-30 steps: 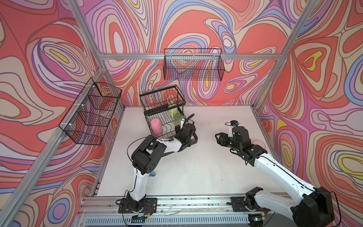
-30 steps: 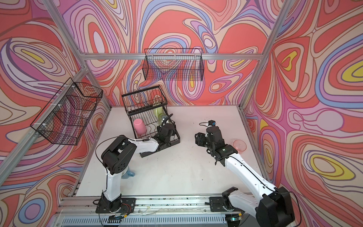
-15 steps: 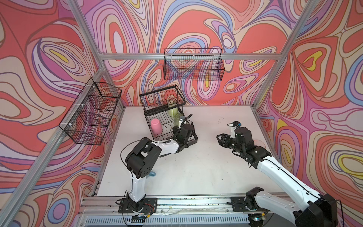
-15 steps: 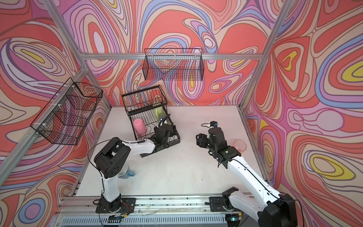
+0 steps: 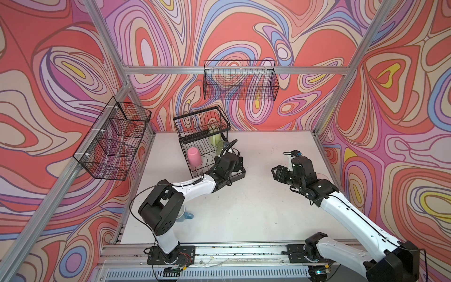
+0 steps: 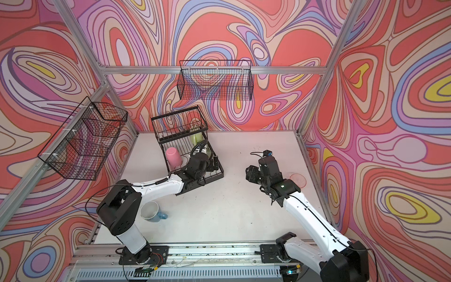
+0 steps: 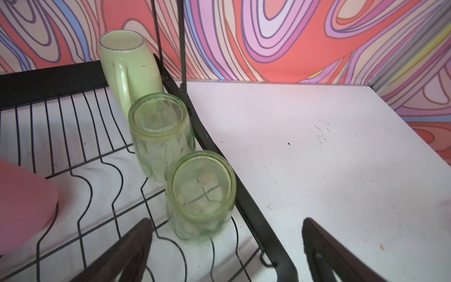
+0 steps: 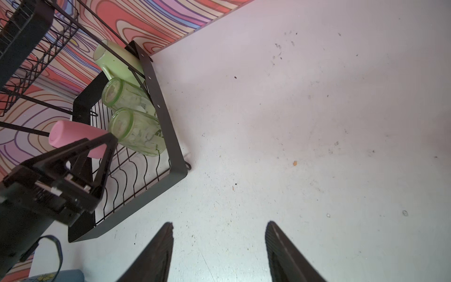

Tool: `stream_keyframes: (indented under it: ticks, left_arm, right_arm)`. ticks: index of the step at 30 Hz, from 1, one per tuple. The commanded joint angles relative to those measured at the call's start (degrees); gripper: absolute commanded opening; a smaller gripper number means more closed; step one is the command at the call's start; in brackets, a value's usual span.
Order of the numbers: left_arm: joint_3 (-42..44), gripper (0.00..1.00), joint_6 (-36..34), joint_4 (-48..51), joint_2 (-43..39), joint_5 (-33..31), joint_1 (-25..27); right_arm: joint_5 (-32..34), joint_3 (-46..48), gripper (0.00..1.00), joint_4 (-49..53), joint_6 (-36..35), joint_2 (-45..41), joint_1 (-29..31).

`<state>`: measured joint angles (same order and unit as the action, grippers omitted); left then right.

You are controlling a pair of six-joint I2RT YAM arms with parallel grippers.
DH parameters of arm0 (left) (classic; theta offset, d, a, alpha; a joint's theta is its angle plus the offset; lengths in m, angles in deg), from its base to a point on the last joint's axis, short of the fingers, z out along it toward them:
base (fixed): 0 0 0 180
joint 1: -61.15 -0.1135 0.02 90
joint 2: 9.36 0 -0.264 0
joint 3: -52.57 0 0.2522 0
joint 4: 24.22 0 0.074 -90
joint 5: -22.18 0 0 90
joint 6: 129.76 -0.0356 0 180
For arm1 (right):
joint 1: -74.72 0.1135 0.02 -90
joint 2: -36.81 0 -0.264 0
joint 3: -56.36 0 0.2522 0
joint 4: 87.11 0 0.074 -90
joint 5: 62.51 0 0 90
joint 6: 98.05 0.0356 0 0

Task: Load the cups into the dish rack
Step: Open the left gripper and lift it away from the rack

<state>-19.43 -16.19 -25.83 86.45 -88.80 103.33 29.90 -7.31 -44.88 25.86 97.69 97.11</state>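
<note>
The black wire dish rack point(image 5: 218, 179) point(image 6: 219, 171) stands at the back left of the table. On its lower tray point(image 7: 246, 195) an opaque pink tumbler point(image 5: 194, 156) point(image 6: 173, 156), a pale yellow-green mug point(image 7: 129, 63) point(image 8: 109, 61) and two clear green tumblers point(image 7: 158, 129) point(image 7: 200, 190) stand upside down. My left gripper point(image 7: 227, 221) point(image 5: 234, 158) is open and empty, straddling the tray's right rim just short of the nearer green tumbler. My right gripper point(image 8: 219, 223) point(image 6: 250, 172) hangs open and empty over bare table right of the rack. A blue mug point(image 6: 150, 211) sits by the left arm's elbow. A clear pink tumbler point(image 6: 298, 179) lies near the right wall.
Two fine-mesh black baskets hang on the walls, one at the back point(image 5: 240, 83) and one on the left point(image 5: 112, 139). The rack's raised upper basket point(image 5: 201, 123) overhangs the tray's back. An aluminium rail point(image 5: 231, 249) runs along the table's front edge.
The left arm's elbow has swung toward the front left while its gripper stays at the rack's right rim. The right arm has barely shifted.
</note>
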Motion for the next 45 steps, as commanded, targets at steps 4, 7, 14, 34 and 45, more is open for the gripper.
stream_keyframes:
  ticks: [4, 7, 14, 34, 45]
  left_arm:
    - [3.97, 0.96, -3.26, 4.08, -7.49, 1.55, 4.04]
    - [5.03, 0.96, -3.59, 5.59, -9.9, 0.76, 6.42]
    - [5.79, 0.94, 1.51, 10.62, -13.22, -2.47, 12.42]
    - [1.3, 0.91, 16.29, 48.28, -28.79, -12.85, 19.1]
    - [1.2, 0.92, 20.2, 60.61, -35.74, -18.54, 19.02]
  right_arm:
    - [0.66, -1.62, 0.61, 4.12, 2.18, 0.49, -0.45]
    - [0.46, -1.51, 0.61, 4.32, 2.51, -0.3, -0.46]
    - [0.08, -1.85, 0.6, 4.53, 1.77, -1.9, -0.47]
    - [-6.69, 6.26, 0.59, -9.47, -6.12, -3.11, -0.43]
    - [-6.09, 7.41, 0.59, -16.66, -11.46, -0.46, 5.52]
